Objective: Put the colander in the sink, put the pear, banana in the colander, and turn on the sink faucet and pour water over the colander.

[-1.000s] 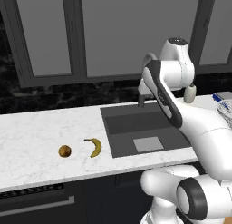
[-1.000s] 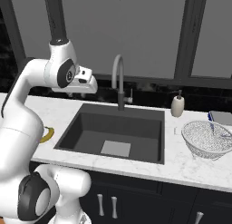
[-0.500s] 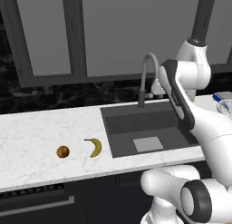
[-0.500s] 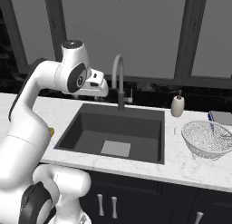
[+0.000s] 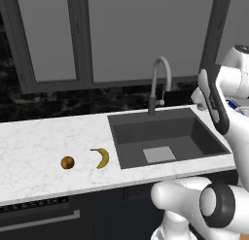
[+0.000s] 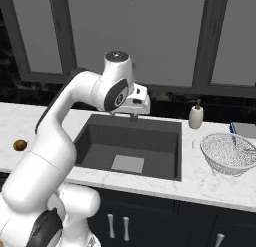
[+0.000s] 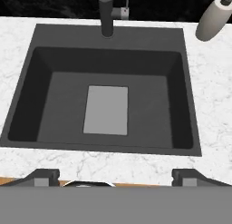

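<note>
Sink (image 5: 192, 137) set into a white marble counter (image 5: 34, 137), dark grey, with a lighter square patch on its floor and nothing in it. Faucet (image 5: 159, 83) stands at the sink's back edge, at 12 o'clock from the patch in the left base view, gooseneck arching over the basin; no water visible. Banana (image 5: 101, 157) lies on the counter at 9 o'clock from the sink, just off its left rim; pear (image 5: 67, 162) sits near the banana, again at 9 o'clock, the two apart. From the right base view the colander (image 6: 231, 153) rests on the counter at 3 o'clock from the sink, well apart from the fruit, with what looks like a thin utensil lying in it; too small to tell what. A white soap bottle (image 6: 196, 116) stands at the colander's 11 o'clock, near the sink's back right corner. Gripper (image 7: 115, 175) hangs above the basin, looking straight down into it: fingertips (image 7: 44, 175) stand wide, one at each lower corner of the hand view, nothing between them. Arm's hand (image 6: 135, 102) is raised over the sink's rear edge in the right base view.
</note>
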Tool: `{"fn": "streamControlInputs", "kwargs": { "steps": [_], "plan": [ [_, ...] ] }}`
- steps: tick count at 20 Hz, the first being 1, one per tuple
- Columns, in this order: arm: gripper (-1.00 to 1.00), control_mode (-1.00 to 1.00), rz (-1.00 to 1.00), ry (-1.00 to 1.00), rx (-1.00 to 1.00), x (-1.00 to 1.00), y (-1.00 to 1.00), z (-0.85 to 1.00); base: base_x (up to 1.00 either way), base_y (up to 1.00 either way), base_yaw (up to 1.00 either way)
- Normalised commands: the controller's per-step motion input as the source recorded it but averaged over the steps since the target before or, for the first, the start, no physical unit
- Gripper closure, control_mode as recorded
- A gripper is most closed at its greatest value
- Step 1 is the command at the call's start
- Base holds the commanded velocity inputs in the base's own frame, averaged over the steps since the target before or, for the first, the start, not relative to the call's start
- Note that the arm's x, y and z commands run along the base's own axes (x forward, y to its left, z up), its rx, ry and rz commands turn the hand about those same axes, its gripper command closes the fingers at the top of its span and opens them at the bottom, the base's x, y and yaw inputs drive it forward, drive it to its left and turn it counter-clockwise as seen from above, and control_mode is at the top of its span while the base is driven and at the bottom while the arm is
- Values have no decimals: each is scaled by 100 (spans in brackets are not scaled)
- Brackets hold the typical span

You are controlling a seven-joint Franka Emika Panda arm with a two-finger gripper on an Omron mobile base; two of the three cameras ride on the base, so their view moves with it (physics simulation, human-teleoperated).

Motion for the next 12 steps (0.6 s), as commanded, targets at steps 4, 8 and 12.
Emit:
{"fn": "streamControlInputs", "kwargs": {
  "steps": [4,8,12],
  "plan": [
    [-100,-100,0,6,-1,-1,-100,-21,0,0,0],
    [-100,-100,0,6,-1,0,-100,-29,0,0,0],
    [-100,-100,0,6,-3,0,-97,-34,0,0,0]
  ]
}}
